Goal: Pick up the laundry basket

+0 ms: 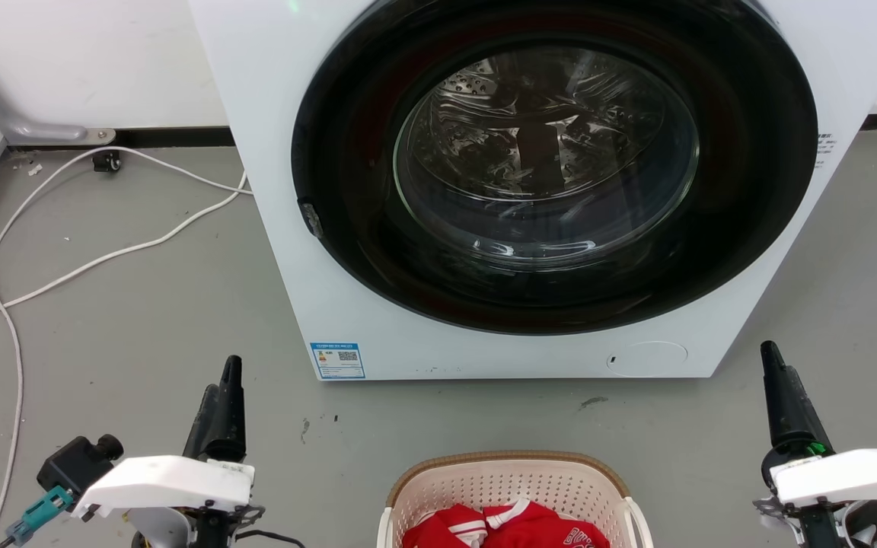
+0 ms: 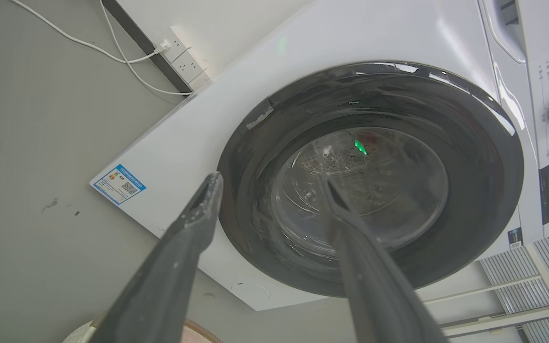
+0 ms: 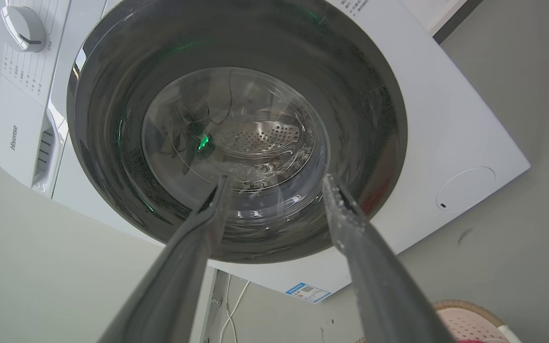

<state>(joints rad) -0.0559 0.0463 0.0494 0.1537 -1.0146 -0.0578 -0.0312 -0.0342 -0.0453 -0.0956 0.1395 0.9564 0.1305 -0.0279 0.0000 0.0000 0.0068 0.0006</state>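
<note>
Both grippers hang in the air with nothing in them. The left gripper [image 1: 221, 380] has its two dark fingers spread apart, as the left wrist view shows [image 2: 269, 177]. The right gripper [image 1: 770, 354] is spread just as wide in its own wrist view [image 3: 276, 178].

The laundry basket [image 1: 507, 461] stands on the grey floor [image 1: 141, 320] between the two grippers. It lies to the right of the left gripper and to the left of the right one, behind both sets of fingertips and apart from each. A red garment with white trim [image 1: 511, 525] lies inside it. In the right wrist view a corner of the basket [image 3: 462, 318] shows low, beside the right-hand finger. In the left wrist view a pale curve with a brown edge [image 2: 200, 331] sits under the fingers; it is probably the same rim, though too little of it shows to be sure.

Ahead of both grippers stands a white front-loading washing machine [image 1: 271, 228]. Its round dark-framed glass door [image 1: 545, 152] is closed, and both pairs of fingers point at it. A blue-bordered label [image 1: 337, 360] sits at the machine's lower corner, ahead of the left gripper. White cables [image 1: 103, 259] trail over the floor beyond the left gripper's outer side.
</note>
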